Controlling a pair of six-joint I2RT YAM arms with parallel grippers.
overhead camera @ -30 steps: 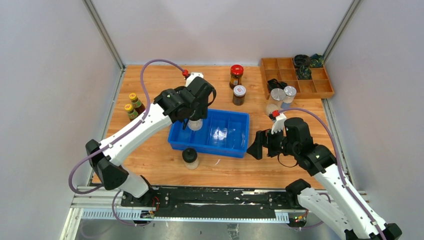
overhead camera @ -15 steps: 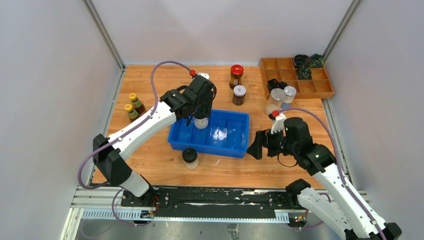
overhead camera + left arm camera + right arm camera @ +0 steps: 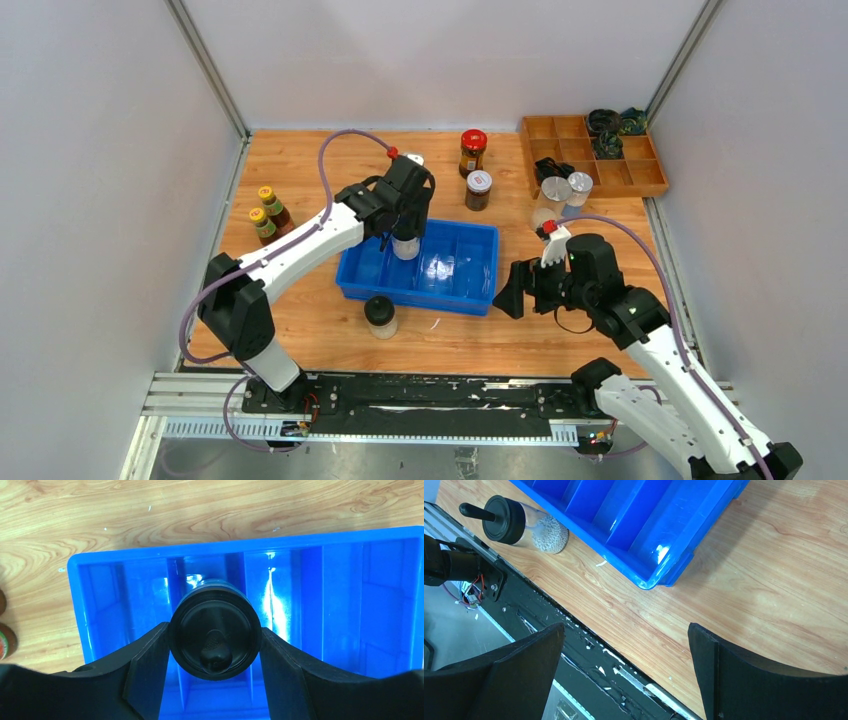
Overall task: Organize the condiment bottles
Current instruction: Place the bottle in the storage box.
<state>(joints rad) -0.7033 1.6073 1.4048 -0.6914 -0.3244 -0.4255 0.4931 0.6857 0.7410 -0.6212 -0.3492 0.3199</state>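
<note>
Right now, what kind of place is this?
Likely a robot test cell, not a kitchen: plain grey walls enclose one wooden table, with robot arms bolted to a metal rail.

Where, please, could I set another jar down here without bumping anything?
The blue bin's right compartments lie bare, while the left gripper holds a shaker over its left ones. The table strip in front of the bin, between the standing shaker and right gripper, is free. By the wooden tray, the silver-lidded jars crowd.
</note>
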